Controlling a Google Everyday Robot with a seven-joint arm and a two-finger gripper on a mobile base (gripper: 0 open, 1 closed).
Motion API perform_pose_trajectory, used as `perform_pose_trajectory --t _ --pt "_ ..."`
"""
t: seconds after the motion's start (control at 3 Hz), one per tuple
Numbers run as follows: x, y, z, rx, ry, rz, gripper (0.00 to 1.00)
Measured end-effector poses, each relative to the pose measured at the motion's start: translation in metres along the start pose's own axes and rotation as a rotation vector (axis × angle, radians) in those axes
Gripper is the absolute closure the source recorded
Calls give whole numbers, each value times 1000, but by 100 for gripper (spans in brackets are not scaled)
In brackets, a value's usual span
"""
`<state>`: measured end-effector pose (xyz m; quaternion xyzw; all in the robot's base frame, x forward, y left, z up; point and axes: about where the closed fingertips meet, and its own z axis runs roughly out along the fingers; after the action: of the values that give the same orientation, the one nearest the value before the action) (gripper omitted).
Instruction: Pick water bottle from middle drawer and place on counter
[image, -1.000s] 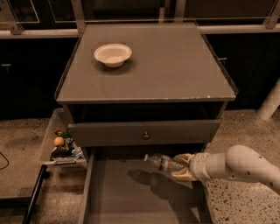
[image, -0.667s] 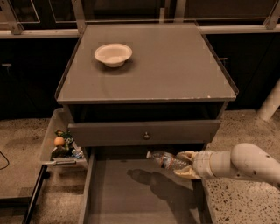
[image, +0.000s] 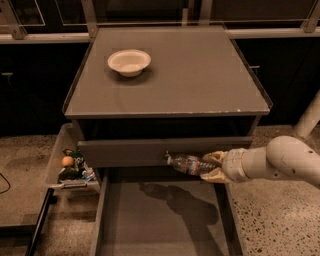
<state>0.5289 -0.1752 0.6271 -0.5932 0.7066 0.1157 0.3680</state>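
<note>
My gripper (image: 209, 166) reaches in from the right on a white arm and is shut on the water bottle (image: 186, 163). The clear bottle lies sideways, its cap pointing left, held above the open middle drawer (image: 155, 220) and in front of the upper drawer front (image: 125, 151). Its shadow falls on the drawer's grey floor. The counter (image: 200, 80) is the flat grey top behind and above the bottle.
A white bowl (image: 129, 61) sits on the counter's back left. A clear bin (image: 70, 165) with an orange and other items hangs at the cabinet's left side. Speckled floor (image: 270, 215) lies to the right. A white post (image: 310, 117) stands far right.
The gripper has lifted the bottle upward, from just above the drawer floor to the height of the upper drawer front. The arm has risen with it.
</note>
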Motion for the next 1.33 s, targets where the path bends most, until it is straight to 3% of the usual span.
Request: perform_pose_trajectory --t 0.33,0.67,1.0,1.33 --pt "0 0 0 0 0 0 100" --pt "0 19 -14 15 -5 -8 100" --pt "-21 43 -48 34 -24 -76 100" --pt "-62 50 -89 51 -31 -197 100"
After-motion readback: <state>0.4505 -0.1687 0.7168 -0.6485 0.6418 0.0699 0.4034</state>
